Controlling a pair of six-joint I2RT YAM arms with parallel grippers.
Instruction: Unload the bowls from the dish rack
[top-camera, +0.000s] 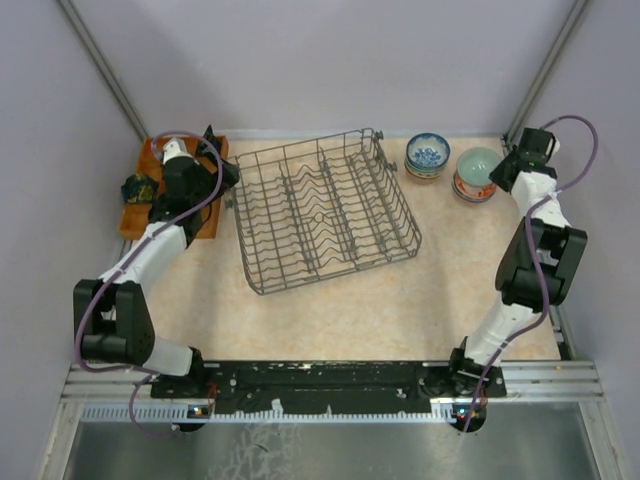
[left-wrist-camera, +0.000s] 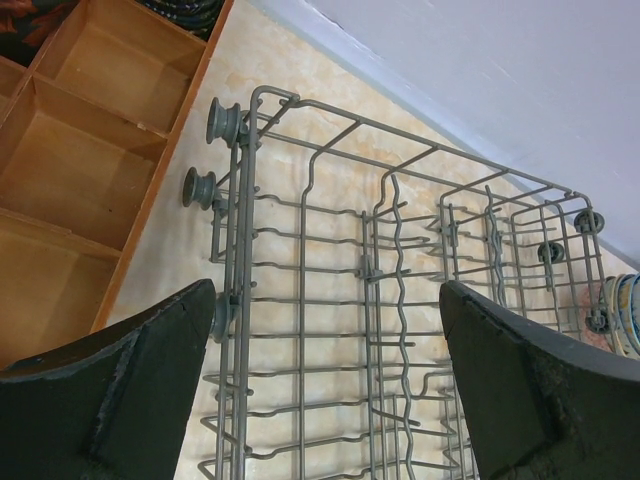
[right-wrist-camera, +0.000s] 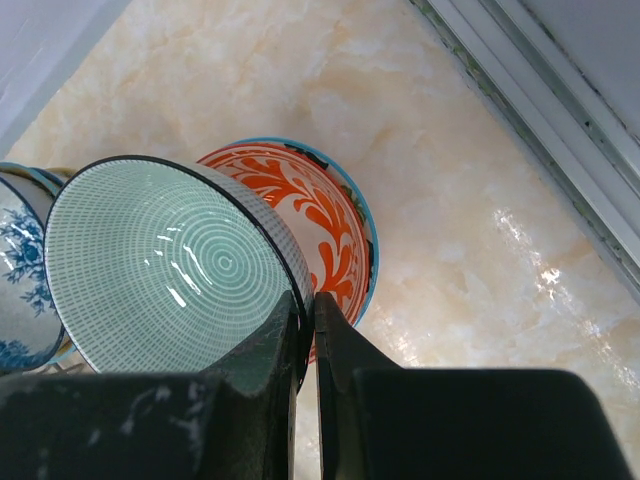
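Here, yr right pincer (right-wrist-camera: 308, 312) is clenched on the rim of the pale green bowl (right-wrist-camera: 170, 265), tilted over the red-and-white bowl (right-wrist-camera: 322, 222), far right of the worktop (right-wrist-camera: 480, 250). Yr left pincer (left-wrist-camera: 328, 300) gapes wide, gripping nothing, above the dish rack (top-camera: 325, 205), mid-worktop.

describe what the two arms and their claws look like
Both are white tubular links joined by bulky black housings: left arm, right arm. A thin purple cable loops along each. The left claw and right claw have matte black wedge-shaped fingers with whitish scuffs.
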